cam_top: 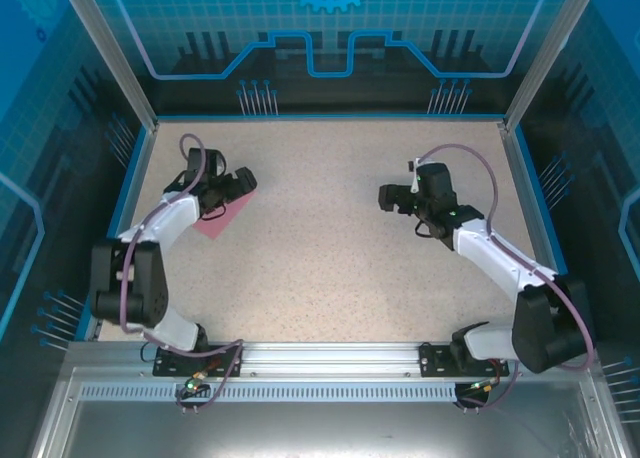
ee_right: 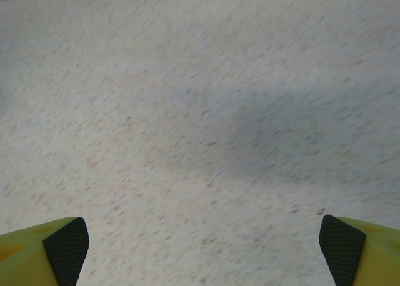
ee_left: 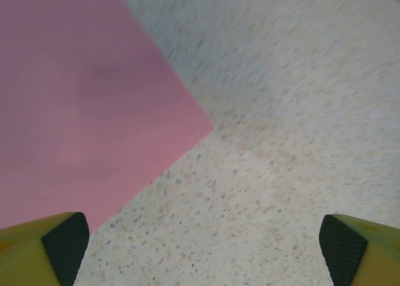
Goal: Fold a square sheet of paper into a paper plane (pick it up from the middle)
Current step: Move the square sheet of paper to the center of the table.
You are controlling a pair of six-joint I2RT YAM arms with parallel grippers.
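The square sheet of paper point(cam_top: 221, 221) is pink-red and lies flat on the speckled table at the far left, partly under my left arm. In the left wrist view the sheet point(ee_left: 81, 111) covers the upper left, with one corner pointing right. My left gripper point(cam_top: 236, 186) hovers over the sheet's right corner, open, with bare table between its fingertips point(ee_left: 205, 248). One pad point(ee_left: 62, 242) sits over the paper's edge. My right gripper point(cam_top: 393, 198) is open above bare table at the centre right, nothing between its fingers point(ee_right: 205, 248).
A blue rim point(cam_top: 320, 117) borders the speckled tabletop point(cam_top: 320, 268), with metal posts and blue panels behind it. A metal rail point(cam_top: 330, 356) carrying both arm bases runs along the near edge. Open tabletop lies between the two grippers.
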